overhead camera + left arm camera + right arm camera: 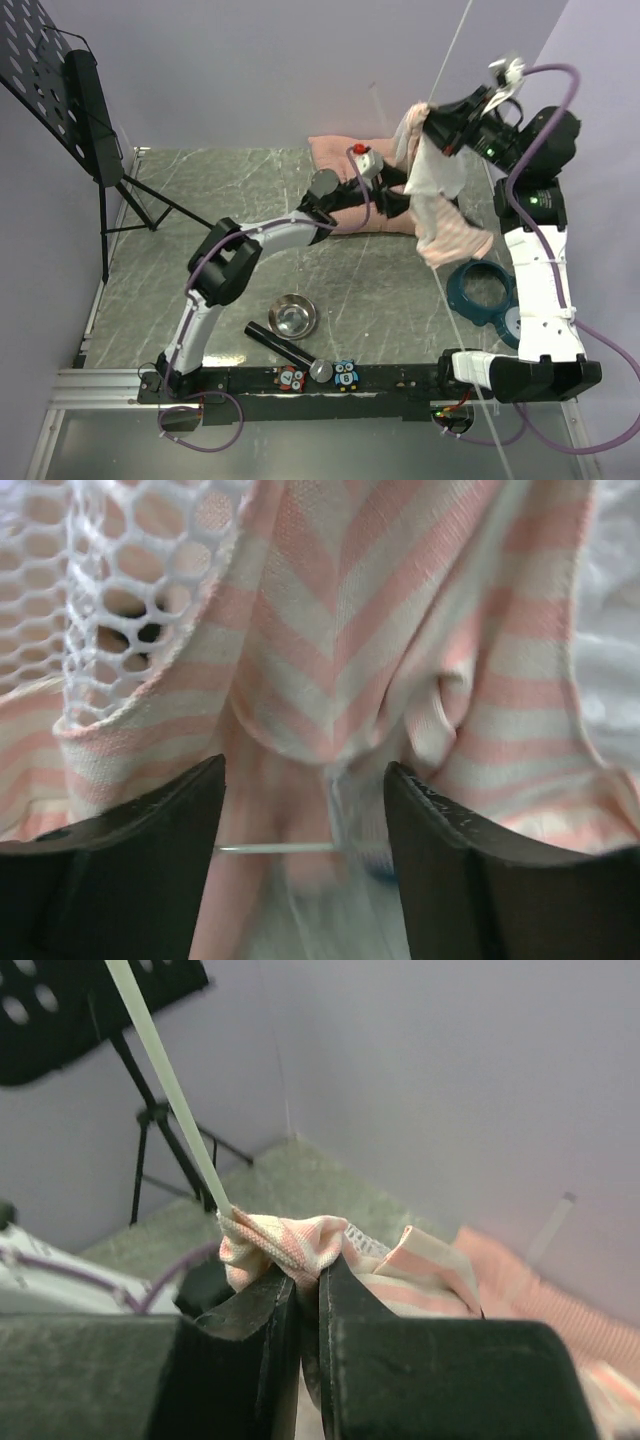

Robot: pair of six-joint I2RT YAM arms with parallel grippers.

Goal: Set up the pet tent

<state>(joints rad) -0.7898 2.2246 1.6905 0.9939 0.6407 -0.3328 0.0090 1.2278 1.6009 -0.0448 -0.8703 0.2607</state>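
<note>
The pet tent [445, 205] is a bunch of pink-and-white striped fabric hanging limp above the floor. My right gripper [432, 128] is raised at the back right and shut on its top fold. In the right wrist view the jaws [308, 1265] pinch the striped fabric [285, 1235], and a thin white pole [170, 1085] runs out of that fold up to the left. My left gripper [392, 190] is open, right against the hanging tent. In the left wrist view the gripper [305, 775] faces the striped fabric [370, 610] and white mesh [110, 570], with a thin pole [280, 848] lying across between the jaws.
A plain pink cushion [335, 152] lies at the back behind the tent. A metal bowl [293, 316], a black cylinder [285, 346] and two owl toys [318, 376] lie near the arm bases. A teal ring [485, 290] lies by the right arm. A black music stand [80, 110] is at the left.
</note>
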